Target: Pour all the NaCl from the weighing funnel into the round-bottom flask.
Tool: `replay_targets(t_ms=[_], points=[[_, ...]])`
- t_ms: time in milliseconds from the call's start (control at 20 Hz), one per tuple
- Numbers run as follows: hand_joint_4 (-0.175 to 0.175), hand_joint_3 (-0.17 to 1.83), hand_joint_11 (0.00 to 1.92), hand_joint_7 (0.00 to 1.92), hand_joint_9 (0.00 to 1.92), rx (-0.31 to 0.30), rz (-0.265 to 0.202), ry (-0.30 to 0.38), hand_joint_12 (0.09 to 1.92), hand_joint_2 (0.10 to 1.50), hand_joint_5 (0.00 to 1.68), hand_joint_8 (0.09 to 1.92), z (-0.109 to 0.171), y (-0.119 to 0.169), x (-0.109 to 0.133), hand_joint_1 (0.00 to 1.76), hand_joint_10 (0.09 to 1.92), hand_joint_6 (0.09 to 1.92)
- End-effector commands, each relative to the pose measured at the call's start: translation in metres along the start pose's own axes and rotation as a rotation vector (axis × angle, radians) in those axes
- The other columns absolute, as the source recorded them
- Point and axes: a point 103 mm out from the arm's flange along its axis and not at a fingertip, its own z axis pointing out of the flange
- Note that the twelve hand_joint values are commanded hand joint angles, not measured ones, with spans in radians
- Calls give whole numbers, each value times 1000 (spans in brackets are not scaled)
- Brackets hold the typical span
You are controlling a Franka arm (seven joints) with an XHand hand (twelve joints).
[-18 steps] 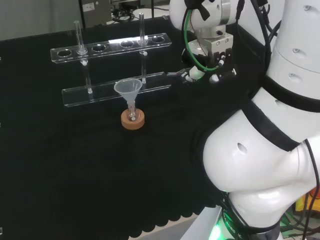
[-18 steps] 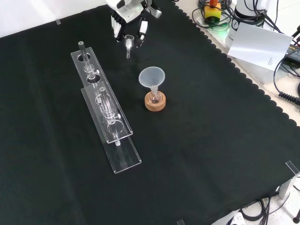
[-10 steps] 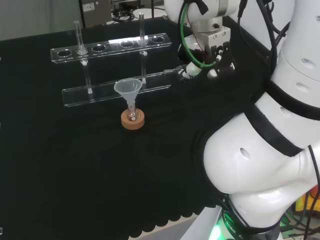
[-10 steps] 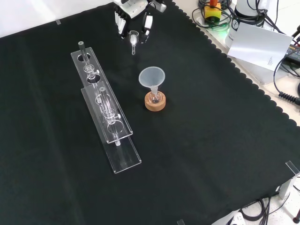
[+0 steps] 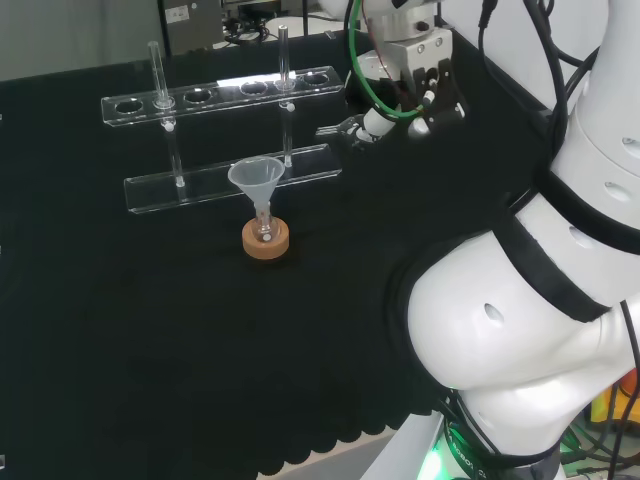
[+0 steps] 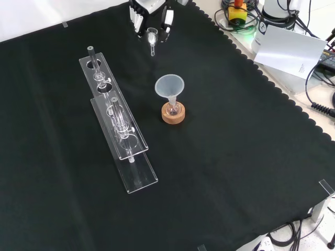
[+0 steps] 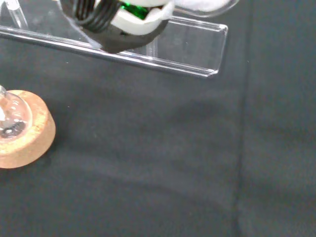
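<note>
Now, from my remote desk: the hand (image 6: 152, 14) hangs above the cloth (image 6: 235, 157) at the top of the front view, fingers pinched on the weighing funnel (image 6: 152, 37), a small clear scoop w/ its stem pointing down the view toward the flask. In the head view I see the hand (image 5: 400, 95) right of the rack and above it, the funnel (image 5: 338, 128) sticking out leftward from the fingertips, roughly level. Whether any NaCl sits in it I can't tell; the glass is too small and clear.

The flask (image 6: 172, 110) sits upright in its cork ring (image 6: 173, 116) near mid-cloth, a clear plastic funnel (image 6: 169, 86) standing in its neck. Head view has the same trio: cone (image 5: 257, 177) on top, flask (image 5: 265, 232) below, ring (image 5: 266, 240) on the cloth, just in front of the rack's lower shelf. The weighing funnel is well apart from the cone's mouth, not over it, in both views.

A clear two-tier rack (image 6: 118, 125) lies left of the flask in the front view, w/ at least two tubes standing in it. In the head view it runs across behind the flask (image 5: 230, 95).

Wrist view: the ring (image 7: 23, 131) w/ the flask's round bottom (image 7: 11, 118) resting in it, a corner of the rack (image 7: 197, 49) beyond, and a black-and-white part of the hand (image 7: 126, 24) close to the lens.
</note>
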Motion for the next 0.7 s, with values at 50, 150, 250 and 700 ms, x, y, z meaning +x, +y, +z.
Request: replay_targets(t_ms=[50, 150, 250, 700], points=[[-175, 274, 1249, 1152, 1363, 14, -32, -28, 748, 912, 1107, 803, -6, 7, 15, 1282, 419, 822], [-175, 274, 1250, 1152, 1364, 20, -40, -37, 748, 911, 1107, 802, -6, 9, 21, 1282, 418, 821], [-175, 274, 1251, 1153, 1364, 26, -48, -51, 747, 911, 1108, 802, -6, 11, 26, 1282, 417, 821], [-175, 274, 1255, 1154, 1367, 54, -72, -90, 744, 911, 1109, 800, -7, 18, 46, 1282, 413, 818]])
